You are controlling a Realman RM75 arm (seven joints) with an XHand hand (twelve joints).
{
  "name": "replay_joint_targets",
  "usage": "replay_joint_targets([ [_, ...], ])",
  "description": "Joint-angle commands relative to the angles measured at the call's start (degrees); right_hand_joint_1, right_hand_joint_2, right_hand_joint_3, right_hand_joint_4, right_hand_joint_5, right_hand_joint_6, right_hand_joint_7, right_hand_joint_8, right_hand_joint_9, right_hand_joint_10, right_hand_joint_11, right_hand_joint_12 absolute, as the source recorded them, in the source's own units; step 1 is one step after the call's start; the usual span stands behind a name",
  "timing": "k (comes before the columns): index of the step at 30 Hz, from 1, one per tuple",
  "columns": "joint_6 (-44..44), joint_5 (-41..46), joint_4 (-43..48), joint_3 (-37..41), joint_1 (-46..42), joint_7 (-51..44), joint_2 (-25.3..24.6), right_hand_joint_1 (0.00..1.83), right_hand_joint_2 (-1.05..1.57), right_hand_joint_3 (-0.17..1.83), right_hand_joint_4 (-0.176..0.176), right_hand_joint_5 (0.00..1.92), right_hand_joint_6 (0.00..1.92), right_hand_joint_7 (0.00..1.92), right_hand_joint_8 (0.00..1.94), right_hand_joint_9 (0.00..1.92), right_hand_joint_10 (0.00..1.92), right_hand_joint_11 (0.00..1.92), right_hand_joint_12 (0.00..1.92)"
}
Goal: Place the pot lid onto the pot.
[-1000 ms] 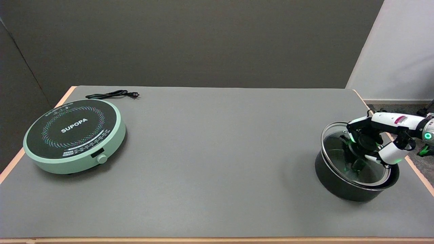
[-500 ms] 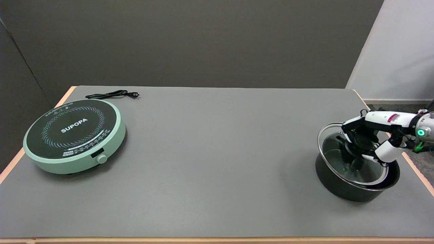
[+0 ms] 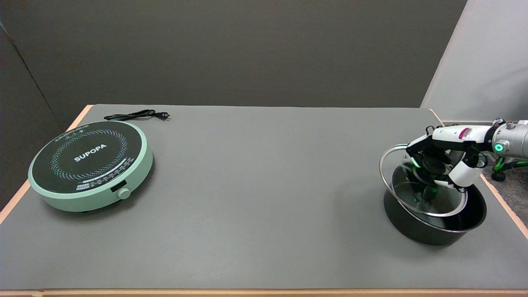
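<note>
Surface: grey table [image 3: 255, 185] with a pale wooden edge, dark wall behind, lighter wall beyond my wrist.
My hand: my right hand [image 3: 437, 167] has its fingers closed around the black knob of the glass pot lid [image 3: 402, 183].
Lid: tilted, just under my hand, its far-left rim raised above the pot.
Pot: black pot [image 3: 433, 225] directly below my hand; contents unclear.
Far to my left: green SUPOPA induction cooker [image 3: 90, 165], black power cord [image 3: 136, 115] behind it.
</note>
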Motion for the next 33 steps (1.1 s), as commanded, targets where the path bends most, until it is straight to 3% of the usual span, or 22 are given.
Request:
replay_joint_targets([
  [1,-5.7,0.2,1.4,0.3,5.7,0.0,0.5,1.38,0.66,1.09,0.176,0.57,1.75,0.91,1.57,0.84,1.92,0.66,1.49],
  [12,-5.8,0.7,-1.0,0.8,5.7,-1.5,-5.1,1.38,0.64,1.13,0.176,0.59,1.74,0.92,1.59,0.85,1.92,0.68,1.47],
  [33,-2.8,-1.0,-2.7,1.1,2.6,-1.5,-10.2,1.38,0.62,1.16,0.176,0.61,1.75,0.93,1.58,0.86,1.92,0.68,1.47],
])
